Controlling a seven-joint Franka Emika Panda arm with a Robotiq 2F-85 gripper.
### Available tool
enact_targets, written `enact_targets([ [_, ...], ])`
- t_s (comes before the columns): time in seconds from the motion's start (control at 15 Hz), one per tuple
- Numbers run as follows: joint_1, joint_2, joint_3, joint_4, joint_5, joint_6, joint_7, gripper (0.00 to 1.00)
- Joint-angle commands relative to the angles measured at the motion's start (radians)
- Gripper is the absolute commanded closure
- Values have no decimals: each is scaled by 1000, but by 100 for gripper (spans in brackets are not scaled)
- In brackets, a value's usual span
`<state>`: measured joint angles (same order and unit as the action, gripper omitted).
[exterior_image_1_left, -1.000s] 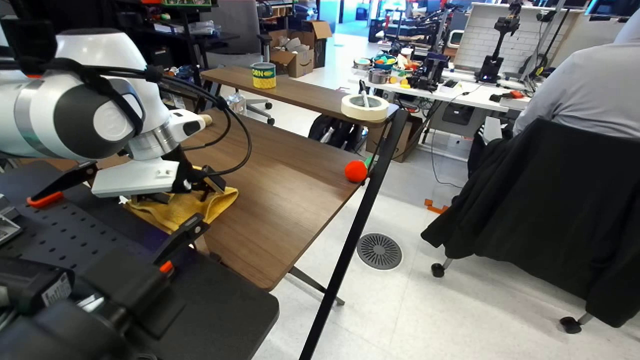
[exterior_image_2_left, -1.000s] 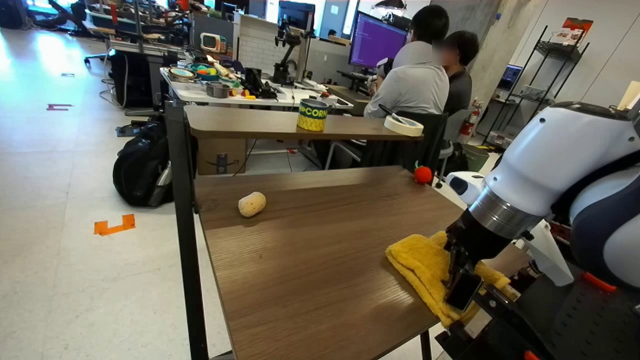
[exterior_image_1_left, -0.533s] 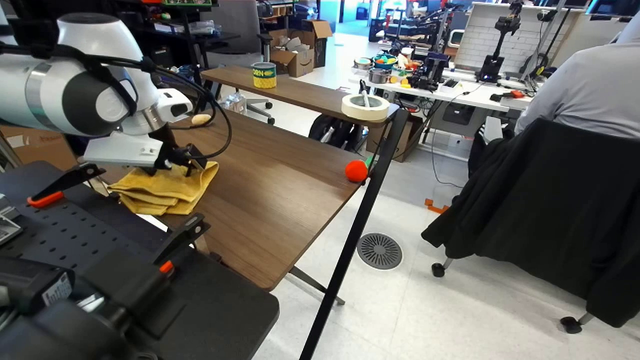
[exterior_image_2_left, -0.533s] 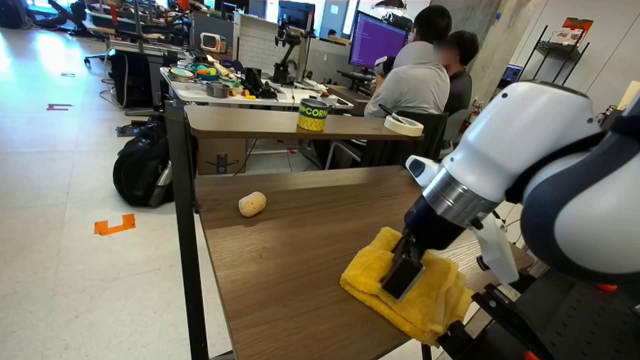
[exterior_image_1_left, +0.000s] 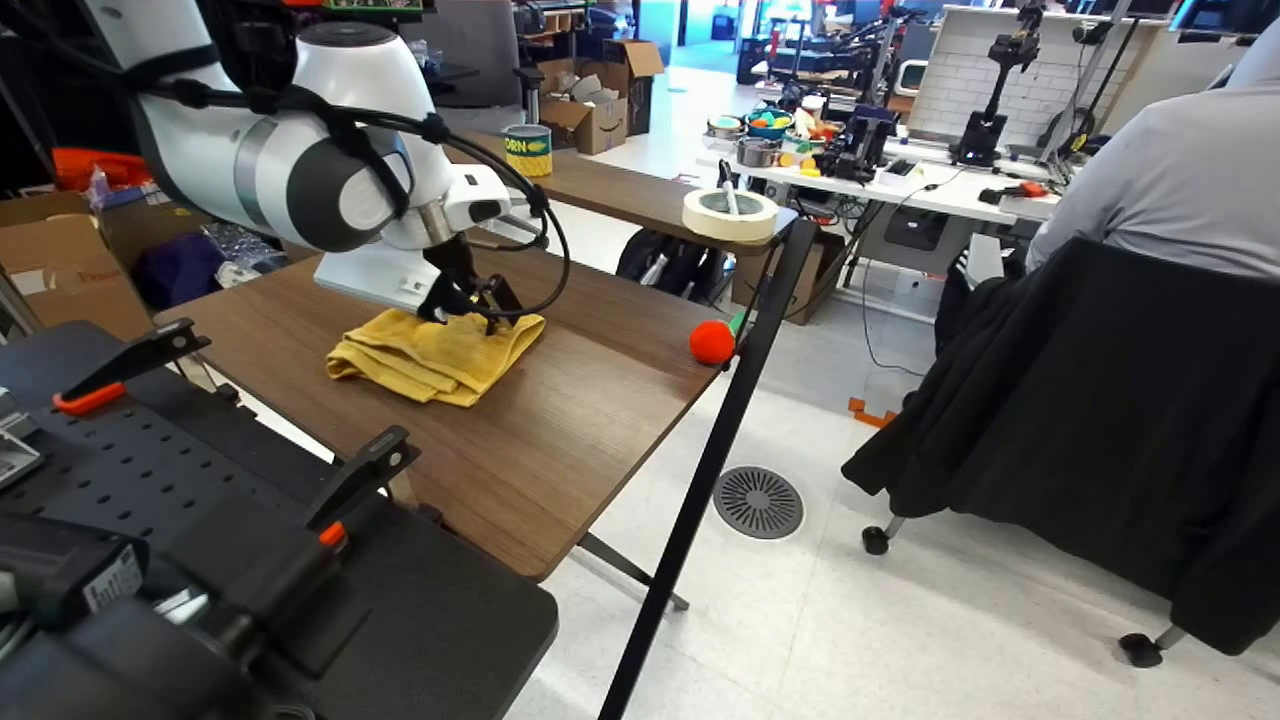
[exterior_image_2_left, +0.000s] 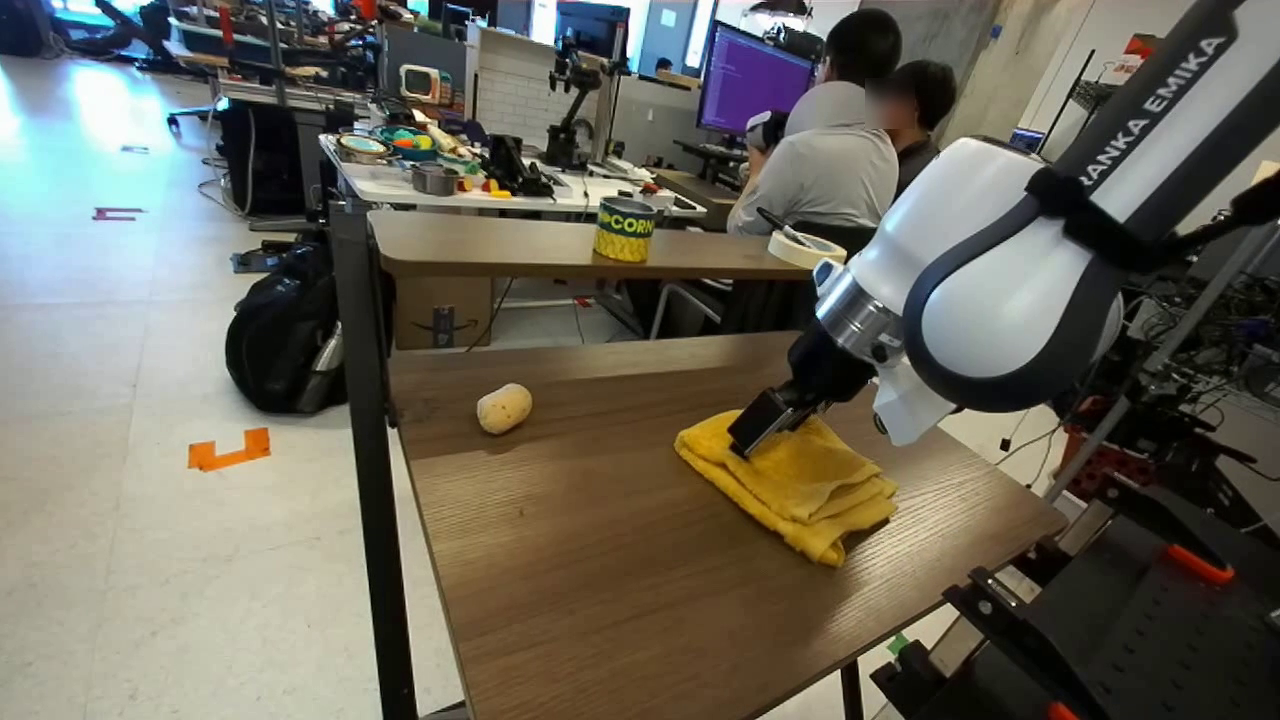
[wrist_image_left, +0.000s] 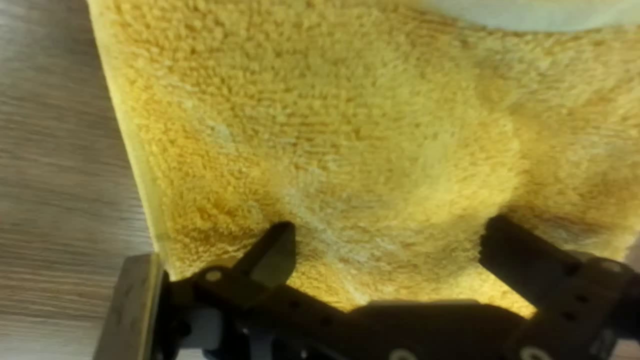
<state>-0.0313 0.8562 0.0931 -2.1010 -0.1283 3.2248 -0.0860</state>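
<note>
Claw (wrist_image_left: 390, 227) spread, touching ylw towel (wrist_image_left: 340, 115) on tbl (exterior_image_2_left: 570, 560).

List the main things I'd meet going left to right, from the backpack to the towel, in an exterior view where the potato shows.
Black backpack → potato → CORN-labelled can → folded yellow towel.

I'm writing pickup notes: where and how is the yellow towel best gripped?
Likely its upper layers, from above: the yellow towel lies folded and low on the table, leaving little side to clamp, while its soft, broad top should bunch as jaws close. The gripper is over its top, jaws open.
</note>
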Motion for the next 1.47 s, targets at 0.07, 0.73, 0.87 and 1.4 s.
enact_targets([
  [0.07, -4, 31, 11, 20, 2, -31, -14, 0],
  [0.73, 596, 32, -135, -129, 76, 269, -40, 0],
  [0.87, 754, 60, -177, -89, 234, 299, -92, 0],
  [1.4, 802, 62, -327, -40, 313, 262, 30, 0],
])
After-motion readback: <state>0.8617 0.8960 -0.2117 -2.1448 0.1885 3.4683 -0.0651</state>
